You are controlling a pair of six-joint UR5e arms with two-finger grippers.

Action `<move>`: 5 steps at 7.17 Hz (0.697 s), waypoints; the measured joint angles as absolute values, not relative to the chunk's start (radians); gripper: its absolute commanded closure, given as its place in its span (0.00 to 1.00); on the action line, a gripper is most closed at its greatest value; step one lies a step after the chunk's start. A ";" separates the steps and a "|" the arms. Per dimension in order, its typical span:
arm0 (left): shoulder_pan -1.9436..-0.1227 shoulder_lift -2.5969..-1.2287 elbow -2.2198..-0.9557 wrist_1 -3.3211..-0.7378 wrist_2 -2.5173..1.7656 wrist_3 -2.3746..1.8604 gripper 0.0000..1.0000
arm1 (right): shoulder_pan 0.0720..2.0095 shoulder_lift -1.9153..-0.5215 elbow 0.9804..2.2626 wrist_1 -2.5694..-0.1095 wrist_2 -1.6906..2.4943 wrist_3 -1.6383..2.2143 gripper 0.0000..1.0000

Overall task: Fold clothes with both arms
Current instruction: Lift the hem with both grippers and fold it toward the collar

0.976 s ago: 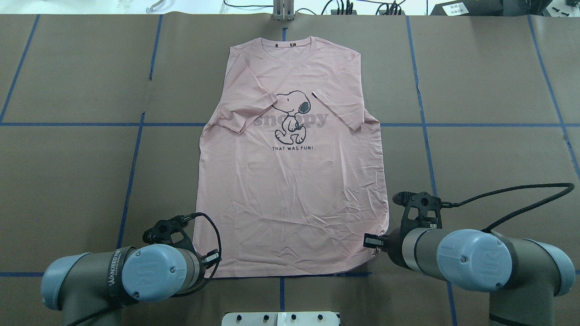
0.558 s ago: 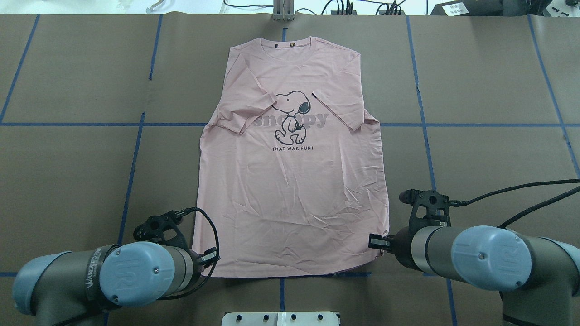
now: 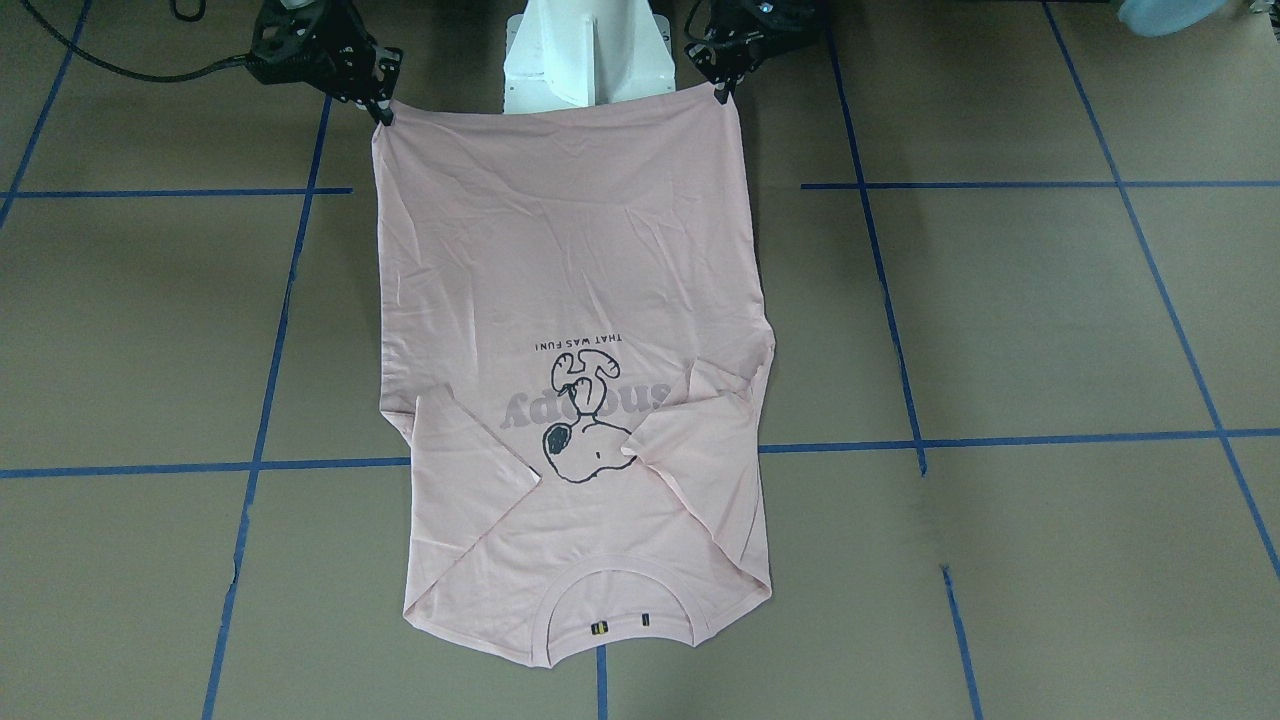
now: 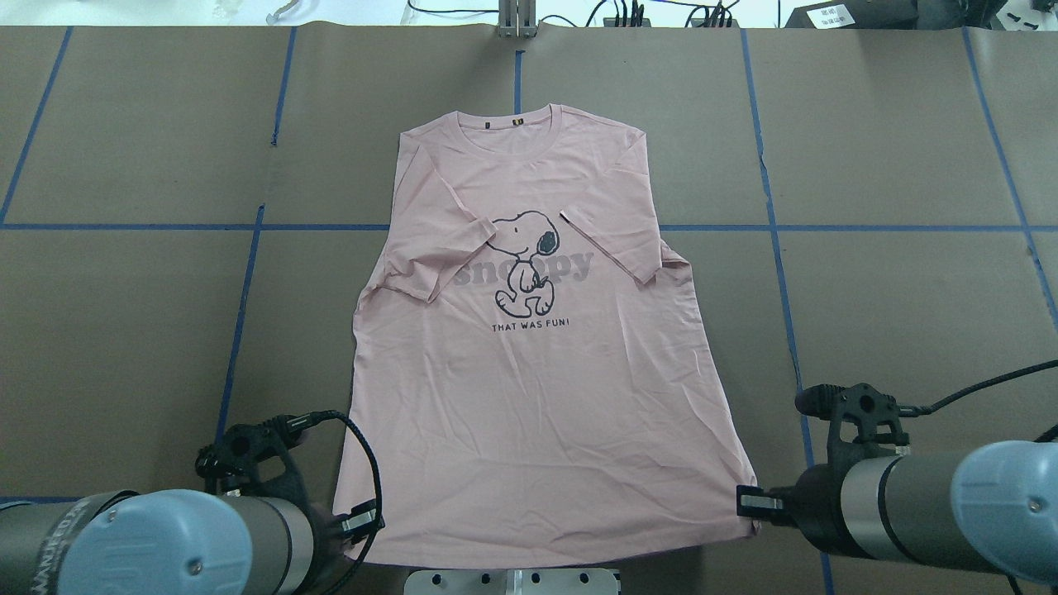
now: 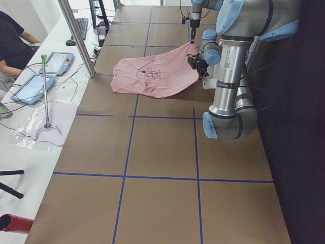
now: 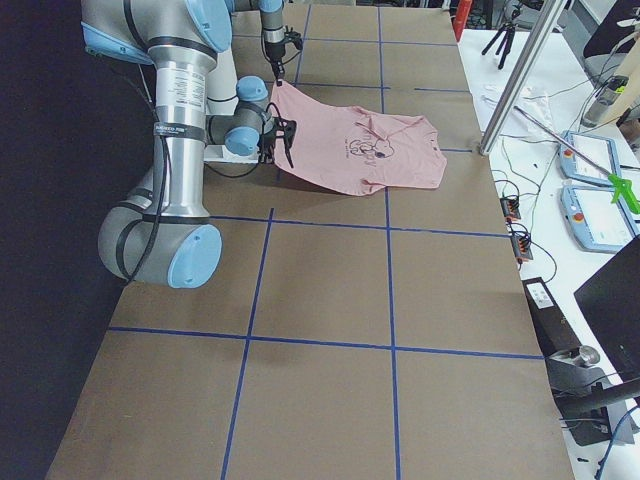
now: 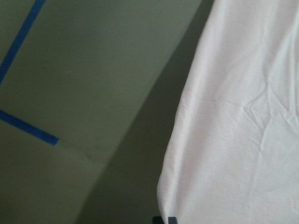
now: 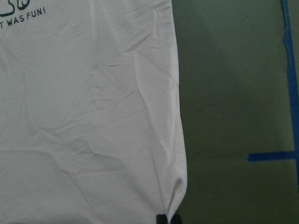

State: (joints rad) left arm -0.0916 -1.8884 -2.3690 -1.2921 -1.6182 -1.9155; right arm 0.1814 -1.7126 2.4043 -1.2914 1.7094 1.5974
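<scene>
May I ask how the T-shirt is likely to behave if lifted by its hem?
Probably floppy: the T-shirt drapes from the left gripper and right gripper down to the table. Likely light: corner pinches alone hold it up. The folded-in sleeves may slip open.

Overhead exterior: mounted behind the robot, above its shoulders, facing forward and down. The left arm [image 4: 165,537] enters at lower left, the right arm [image 4: 934,500] at lower right.

Front-facing exterior: mounted across the tabletop [image 3: 1050,320], facing the robot, angled steeply down. The white pedestal [image 3: 585,45] sits at its top edge.

Both views cover the whole T-shirt [image 4: 537,397]; its print reads upside down in the front-facing one.

Exterior left and right: stationed at opposite tabletop ends, looking along it from farther off. The nearest arm is large in the foreground, the T-shirt small beyond.

Wrist-mounted views: very close. Each shows one hem corner and adjoining tabletop, with a sliver of the left end effector [image 7: 166,220] or right end effector [image 8: 167,218] at the bottom edge.
</scene>
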 measured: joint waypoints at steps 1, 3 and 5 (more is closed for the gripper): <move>-0.068 -1.891 -2.418 -1.248 -1.620 -1.915 1.00 | 0.154 -1.734 2.442 -1.292 1.718 1.620 1.00; -0.069 -1.918 -2.449 -1.212 -1.620 -1.908 1.00 | 0.184 -1.699 2.450 -1.291 1.727 1.614 1.00; -0.206 -1.947 -2.399 -1.215 -1.621 -1.773 1.00 | 0.355 -1.524 2.329 -1.288 1.765 1.486 1.00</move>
State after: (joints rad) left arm -0.2065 -1.9471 -2.3991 -1.2152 -1.6211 -1.7728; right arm 0.3551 -1.5245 2.3291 -1.2882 1.7653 1.4860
